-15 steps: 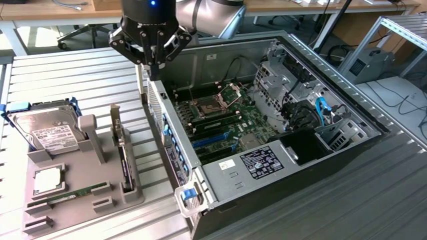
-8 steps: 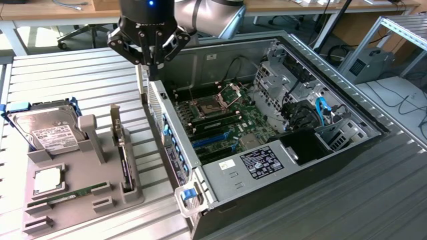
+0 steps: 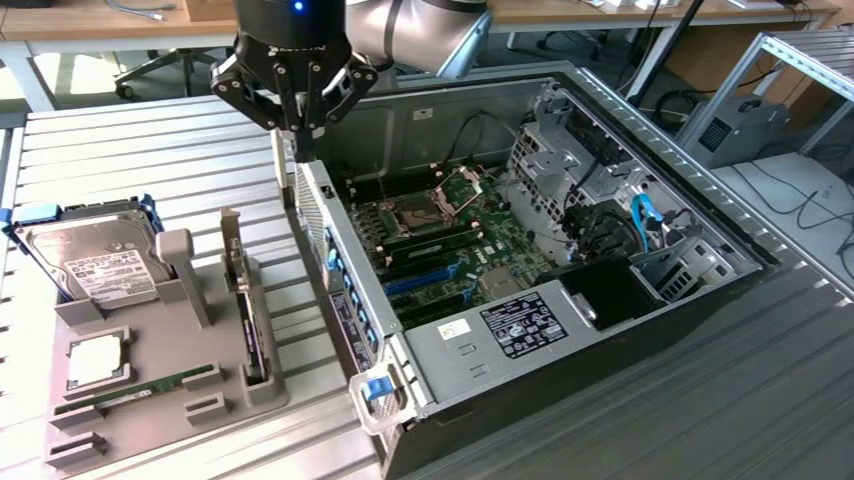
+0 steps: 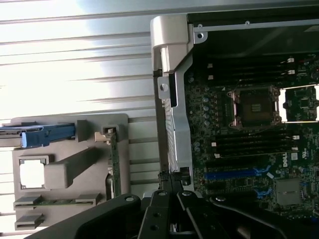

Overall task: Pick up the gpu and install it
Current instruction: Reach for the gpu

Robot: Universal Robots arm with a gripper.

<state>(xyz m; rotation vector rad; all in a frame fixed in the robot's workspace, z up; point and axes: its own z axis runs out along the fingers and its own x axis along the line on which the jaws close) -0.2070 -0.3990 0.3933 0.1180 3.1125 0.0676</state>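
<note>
Bright light, white glare washing out the slatted table [image 4: 60, 64]

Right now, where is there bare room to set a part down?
Bare table slats lie between the grey holder and the far edge, and at the exterior view's lower right beside the computer case. Crowded: the narrow strip between holder and case, near the shut gripper; the holder carries the hard drive and gpu.

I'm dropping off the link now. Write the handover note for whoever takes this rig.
Gripper: shut, nothing seen in it, over the rear wall of the open computer case.
Gpu: standing on edge in the grey holder, on the exterior view's left of the case, untouched.
Done: nothing that shows; gpu not yet picked up.
Left: the pick-up and the install.
</note>
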